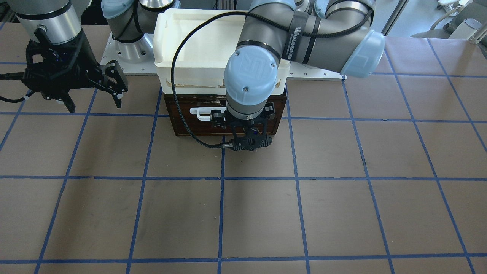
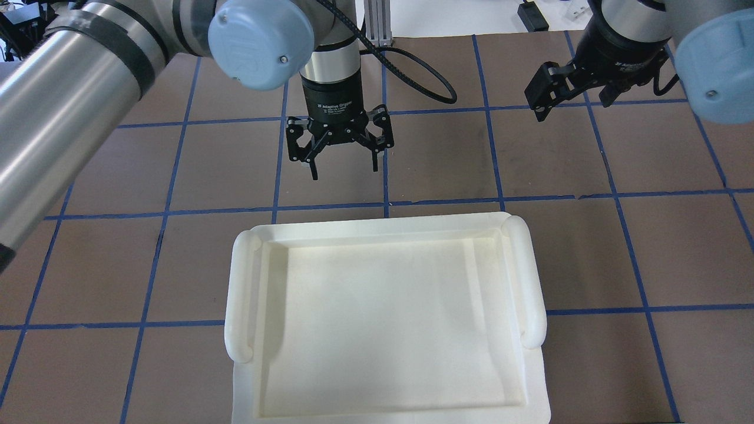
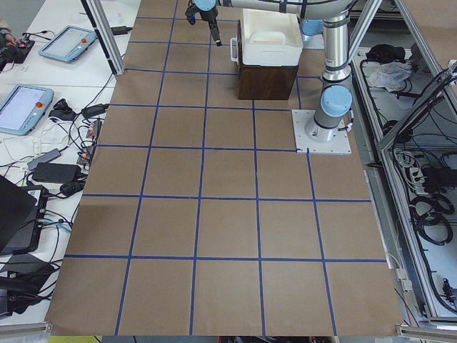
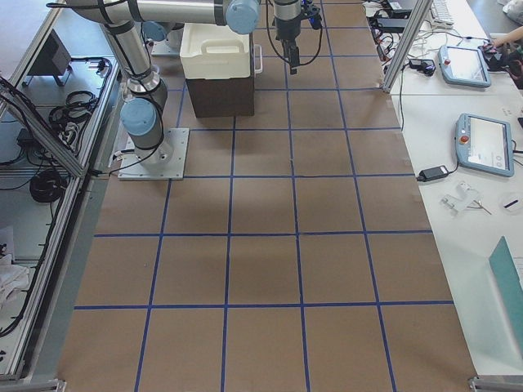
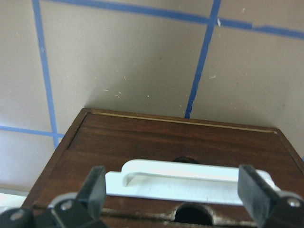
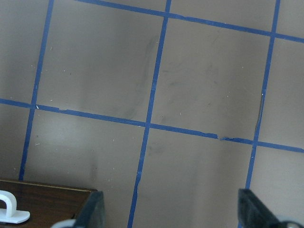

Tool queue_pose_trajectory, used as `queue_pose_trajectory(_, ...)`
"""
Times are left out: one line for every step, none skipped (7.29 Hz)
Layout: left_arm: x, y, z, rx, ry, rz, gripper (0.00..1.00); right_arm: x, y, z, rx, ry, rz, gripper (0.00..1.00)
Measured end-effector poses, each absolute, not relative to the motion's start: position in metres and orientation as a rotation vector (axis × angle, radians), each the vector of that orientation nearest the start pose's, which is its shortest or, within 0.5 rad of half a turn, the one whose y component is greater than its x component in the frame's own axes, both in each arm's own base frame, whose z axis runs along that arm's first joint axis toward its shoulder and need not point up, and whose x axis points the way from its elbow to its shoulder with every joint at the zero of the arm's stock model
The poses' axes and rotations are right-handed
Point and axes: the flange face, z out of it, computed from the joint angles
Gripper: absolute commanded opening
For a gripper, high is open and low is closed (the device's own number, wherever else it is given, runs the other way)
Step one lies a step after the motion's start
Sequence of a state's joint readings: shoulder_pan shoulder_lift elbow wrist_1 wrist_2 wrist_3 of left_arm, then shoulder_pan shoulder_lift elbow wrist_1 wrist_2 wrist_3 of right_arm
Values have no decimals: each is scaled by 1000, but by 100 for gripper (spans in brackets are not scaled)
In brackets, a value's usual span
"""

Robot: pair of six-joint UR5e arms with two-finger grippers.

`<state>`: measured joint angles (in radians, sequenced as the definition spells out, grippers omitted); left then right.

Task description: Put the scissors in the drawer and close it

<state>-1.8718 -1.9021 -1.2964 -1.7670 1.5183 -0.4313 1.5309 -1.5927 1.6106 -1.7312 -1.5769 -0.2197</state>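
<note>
**Drawer looks shut, scissors out of sight, left fingers clear of the handle**

I can find the scissors in none of my views. Nothing lies on the counter (image 1: 342, 213) around the box, so I judge they are already inside. The drawer (image 5: 166, 142) sits with its dark front level with the cabinet face, and no pale inside shows, so I take it as pushed home.

Its white bar handle (image 5: 185, 183) lies clear of the left gripper's (image 2: 344, 171) fingers (image 5: 96, 187). They stand spread wide, above and in front of the bar, clamped on nothing. They do not touch the front.

The white foam tray (image 2: 238, 306) rests on top of the cabinet, just behind that gripper.

The right gripper (image 1: 95, 106) hangs well off to the side above bare counter, its fingers also apart and empty.

If this is the end of the closing push, I would check from the front-facing view that the seam is even. Then I would keep the left arm away from the face with the fingers wide, so neither tip hooks the bar and drags the drawer out.
</note>
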Motion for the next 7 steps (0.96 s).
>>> queue_pose_trajectory(-294, -524, 448, -132, 3057, 312, 100, 113, -500, 496, -281, 3146, -221, 100)
queue_pose_trajectory(-270, -518, 473, -49, 3061, 257, 100, 113, -500, 496, -279, 3147, -219, 100)
queue_pose_trajectory(-239, -516, 491, 2, 3074, 221, 100, 113, -499, 497, -280, 3149, -223, 100)
queue_pose_trajectory(-207, -515, 502, 48, 3087, 198, 100, 114, -499, 498, -280, 3149, -231, 100)
queue_pose_trajectory(-182, -513, 510, 105, 3119, 154, 100, 114, -499, 499, -280, 3147, -236, 100)
queue_pose_trajectory(-169, -508, 520, 154, 3164, 61, 100, 114, -498, 500, -280, 3146, -235, 100)
queue_pose_trajectory(-162, -502, 527, 172, 3187, -73, 100, 115, -496, 501, -269, 3146, -233, 100)
